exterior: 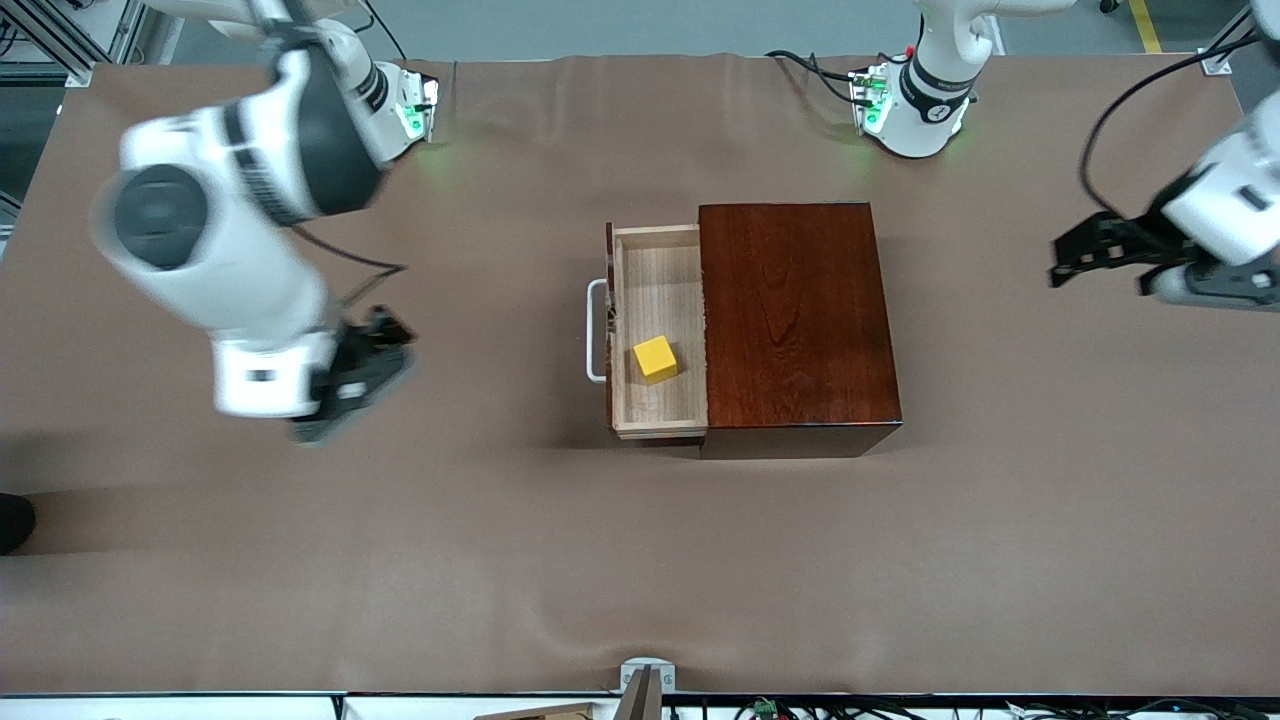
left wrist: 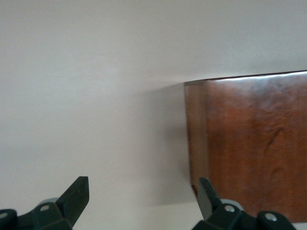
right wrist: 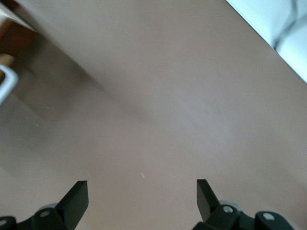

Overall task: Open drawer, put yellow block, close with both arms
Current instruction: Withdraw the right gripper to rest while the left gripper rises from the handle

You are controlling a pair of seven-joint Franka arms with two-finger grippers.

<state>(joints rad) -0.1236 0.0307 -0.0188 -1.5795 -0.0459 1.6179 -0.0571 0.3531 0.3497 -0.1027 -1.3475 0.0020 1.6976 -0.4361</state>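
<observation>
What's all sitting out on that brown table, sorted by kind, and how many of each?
Yellow block: 1, lying in the open drawer
Drawer: 1, pulled out of the box
Dark wooden box: 1
Robot hands: 2, left hand and right hand, both open and empty over the table
Total: 5

Robotics lab, not a home. Two white arms w/ green-lit bases (exterior: 900, 105) bolted at a table (exterior: 640, 560) covered edge to edge in plain brown sheet; cables (exterior: 800, 62) trail from the bases, aluminium framing (exterior: 60, 35) at a corner, grey floor w/ yellow line (exterior: 1145, 25) past the table.
</observation>
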